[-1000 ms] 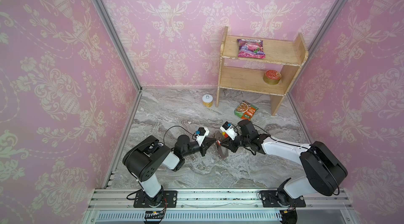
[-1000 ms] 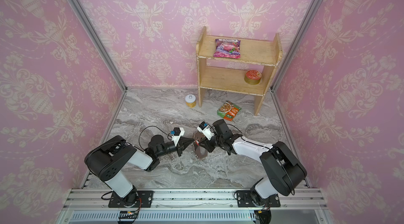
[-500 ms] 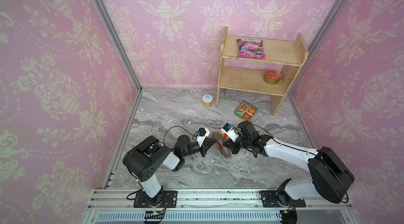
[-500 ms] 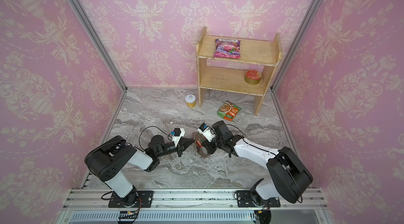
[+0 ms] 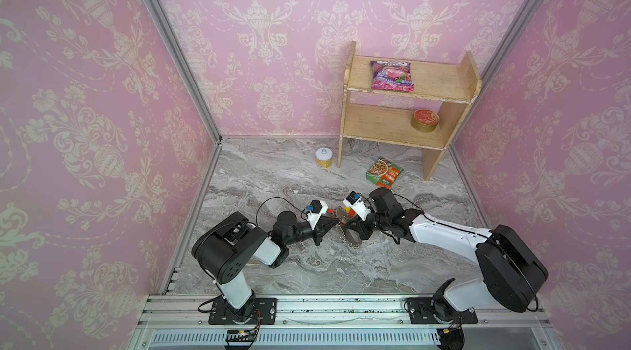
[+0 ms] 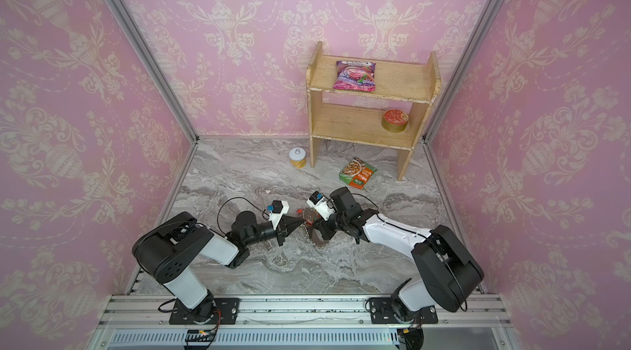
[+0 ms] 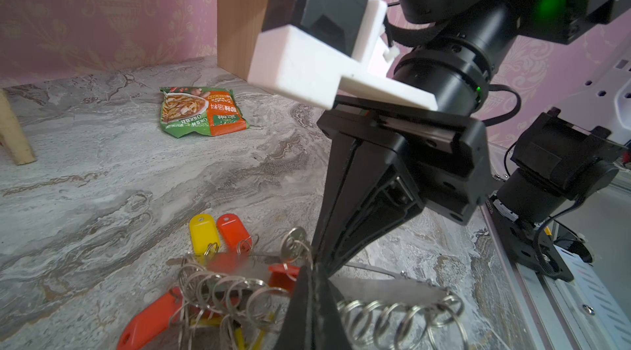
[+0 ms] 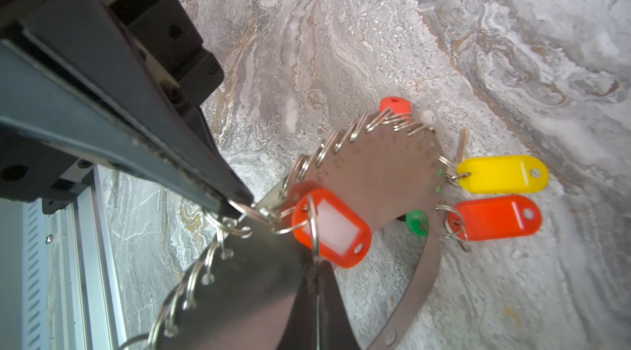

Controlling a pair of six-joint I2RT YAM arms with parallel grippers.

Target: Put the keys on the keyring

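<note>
The keyring, a grey-brown metal band edged with small silver rings, is held up over the marble floor between both arms by my left gripper, also visible in both top views. Keys with yellow, red and green tags hang from it. My right gripper is shut on the split ring of a key with a red tag with a white label. My left gripper is shut on a ring at the keyring's edge, its tip almost touching the right one. Both grippers meet in the top views.
A wooden shelf stands at the back right with a pink packet and a gold tin. A small can and a noodle packet lie on the floor behind the arms. The metal rail runs along the front.
The right gripper has shut on the red-tagged key's ring, and its arm has shifted slightly. The left arm has stayed in place, shut.
</note>
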